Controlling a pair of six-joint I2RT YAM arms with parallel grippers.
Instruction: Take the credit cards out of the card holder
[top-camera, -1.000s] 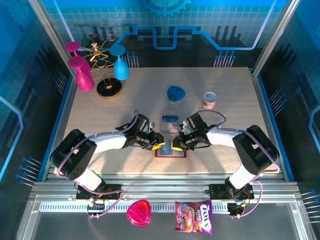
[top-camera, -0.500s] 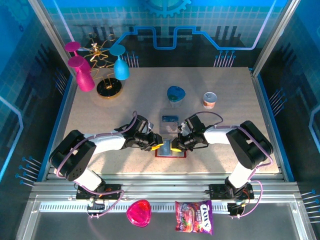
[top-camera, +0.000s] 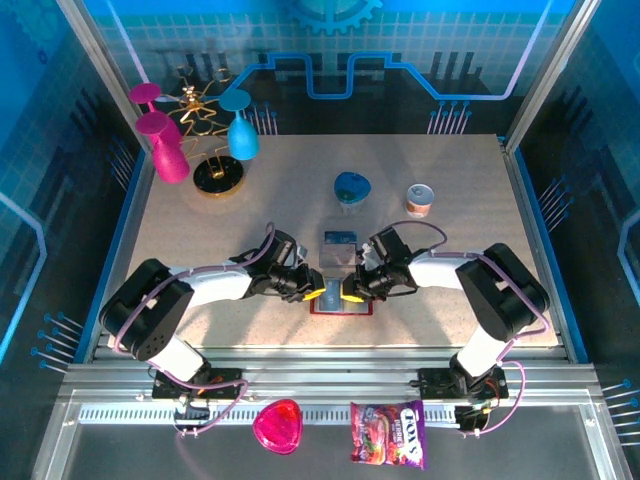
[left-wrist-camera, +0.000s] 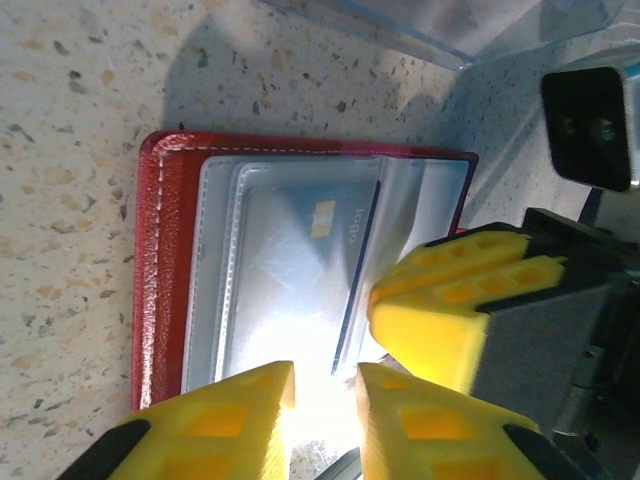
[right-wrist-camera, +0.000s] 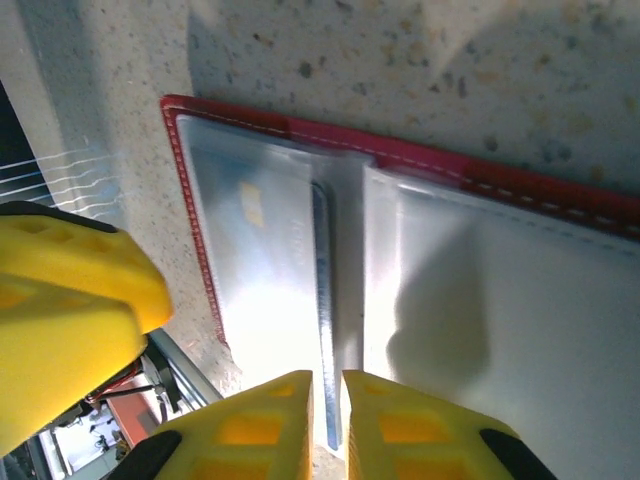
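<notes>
One candy bag (top-camera: 388, 433) reads "Fox's" — card holder (left-wrist-camera: 160, 250) lies open

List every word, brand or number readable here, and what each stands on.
"FOX'S": on the colourful candy bag at the near edge; its smaller print is too small to read.
On the silver-grey card in the dark red card holder: "logo" beside the gold chip.
On the small round pot: label too small to read.
</notes>
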